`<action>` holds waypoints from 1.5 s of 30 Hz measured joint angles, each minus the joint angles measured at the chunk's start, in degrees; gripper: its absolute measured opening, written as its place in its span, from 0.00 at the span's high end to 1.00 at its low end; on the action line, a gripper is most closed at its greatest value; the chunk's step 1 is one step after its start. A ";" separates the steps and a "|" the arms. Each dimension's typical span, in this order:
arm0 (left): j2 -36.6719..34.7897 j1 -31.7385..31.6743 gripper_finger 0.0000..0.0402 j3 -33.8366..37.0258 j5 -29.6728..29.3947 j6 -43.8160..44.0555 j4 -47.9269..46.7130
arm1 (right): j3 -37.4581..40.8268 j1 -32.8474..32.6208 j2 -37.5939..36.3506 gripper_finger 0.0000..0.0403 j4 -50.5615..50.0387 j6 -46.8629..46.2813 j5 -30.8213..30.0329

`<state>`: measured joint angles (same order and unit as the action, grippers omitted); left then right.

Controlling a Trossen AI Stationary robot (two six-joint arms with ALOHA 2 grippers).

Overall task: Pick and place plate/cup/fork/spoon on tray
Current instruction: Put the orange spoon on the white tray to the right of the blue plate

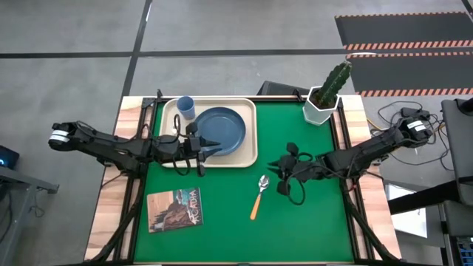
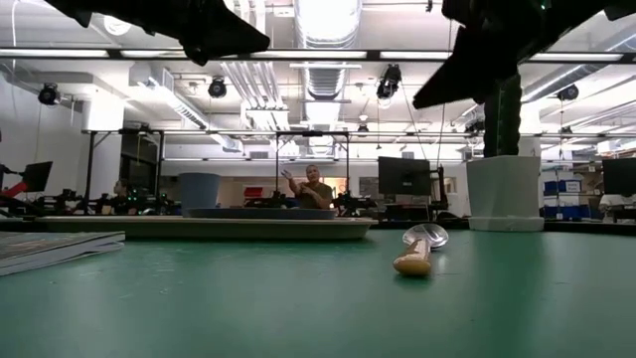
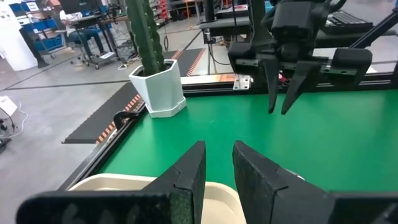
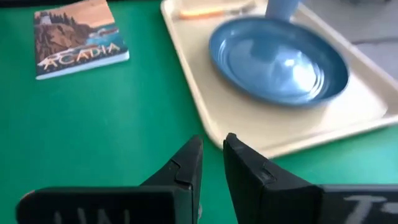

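The cream tray (image 1: 247,151) lies at the far left of the green mat. On it sit the dark blue plate (image 1: 222,129), the light blue cup (image 1: 185,107) and the orange-handled fork (image 4: 214,10) along its left side. The orange-handled spoon (image 1: 259,196) lies flat on the mat, near and to the right of the tray. My left gripper (image 1: 205,150) hovers over the tray's near edge, shut to a slit and empty. My right gripper (image 1: 283,172) hovers above the mat just right of the spoon's bowl, also shut to a slit and empty.
A white hexagonal pot with a cactus (image 1: 324,103) stands at the far right corner. A picture-covered booklet (image 1: 174,210) lies at the near left. Open mat lies along the near edge and the right. A person (image 2: 313,189) sits in the room beyond.
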<state>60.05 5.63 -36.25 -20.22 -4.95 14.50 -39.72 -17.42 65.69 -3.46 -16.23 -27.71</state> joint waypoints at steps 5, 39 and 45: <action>0.00 0.00 0.85 0.00 -0.03 0.00 0.00 | 0.02 -0.23 0.06 0.78 -2.67 -4.62 0.77; 1.03 -0.02 0.85 -0.11 -0.06 -0.23 2.02 | 25.64 -6.20 3.18 0.48 27.79 -21.79 -8.43; 1.03 -0.02 0.85 -0.11 -0.08 -0.34 2.10 | 19.48 -6.20 13.25 0.48 28.73 -15.99 -8.61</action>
<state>61.08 5.61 -36.36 -20.29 -5.29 16.60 -20.24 -23.62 78.94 25.27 -32.22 -36.32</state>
